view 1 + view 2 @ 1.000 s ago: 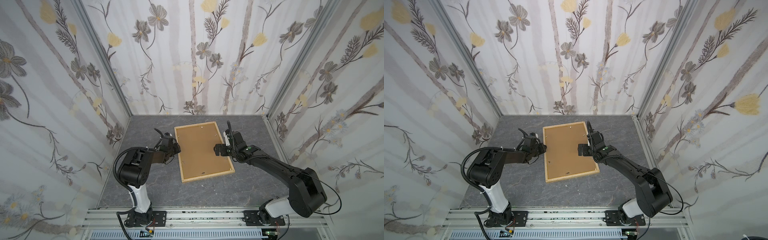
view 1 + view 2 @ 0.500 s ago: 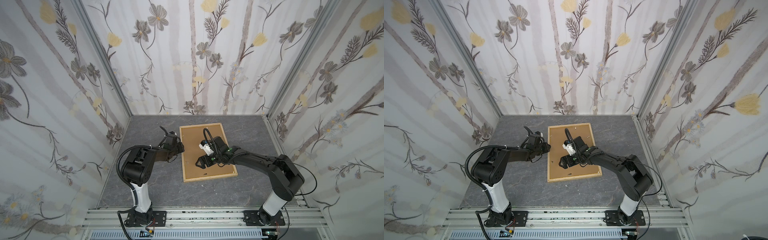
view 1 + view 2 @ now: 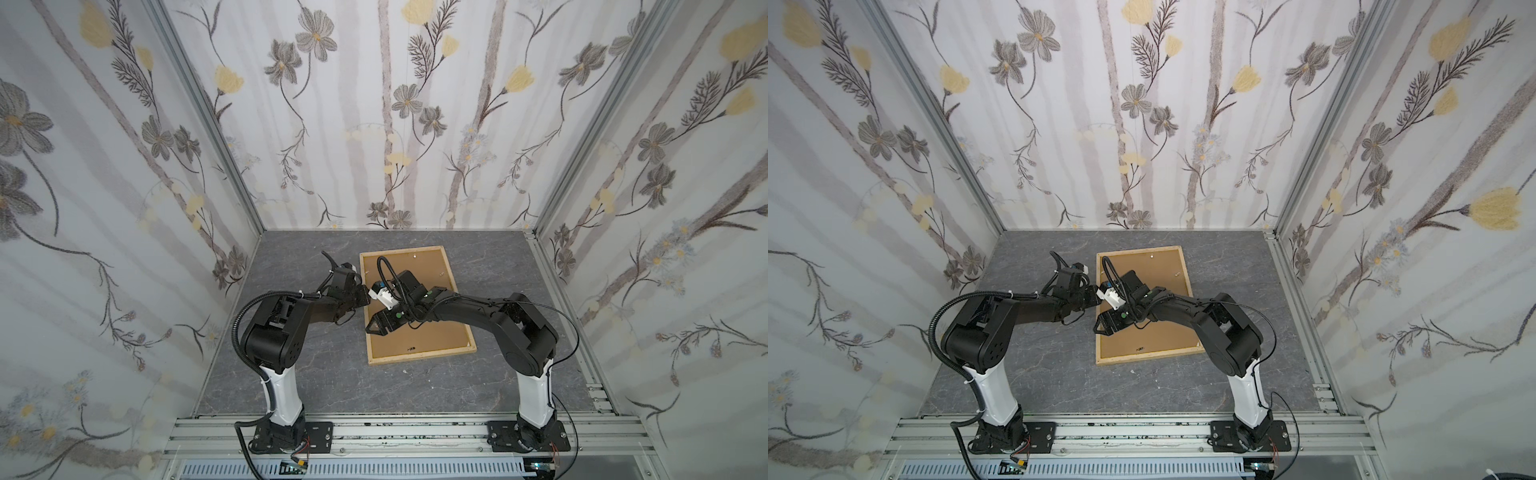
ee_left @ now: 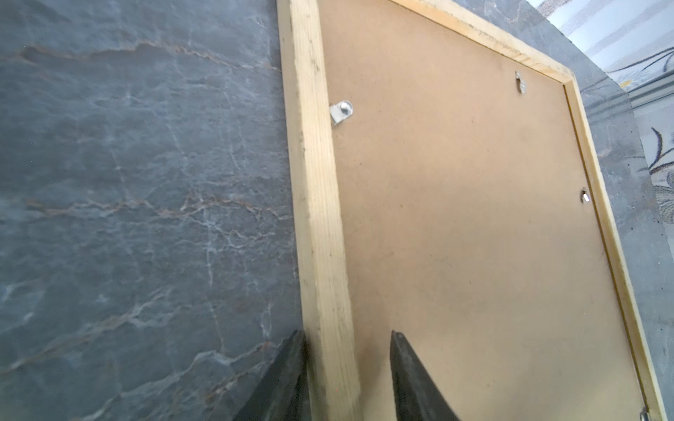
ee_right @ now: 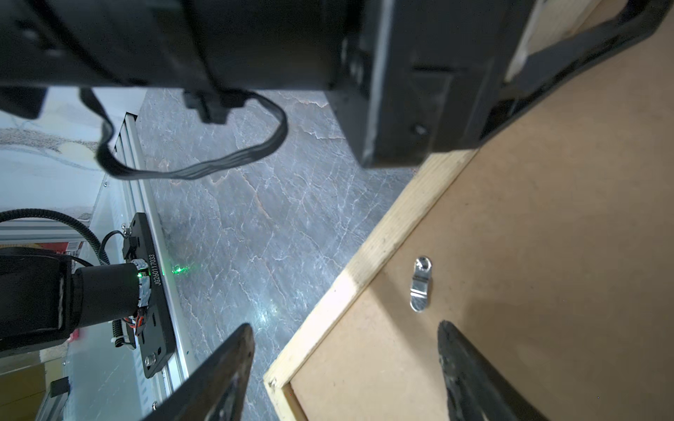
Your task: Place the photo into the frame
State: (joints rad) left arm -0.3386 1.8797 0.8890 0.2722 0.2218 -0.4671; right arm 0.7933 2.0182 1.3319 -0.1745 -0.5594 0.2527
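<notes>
Wooden frame [image 4: 317, 182] lies flat, its long side between the released jaws of left pincer [image 4: 346, 335] and right pincer [image 5: 345, 324].

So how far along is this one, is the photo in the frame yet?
Cannot confirm: no photo shows anywhere. The frame lies face down with the brown backing panel seated in it. In hand: the left gripper straddles a long rail, jaws apart; the right gripper hovers open by a metal clip. Left: unclear, since the backing could hide the photo.
</notes>
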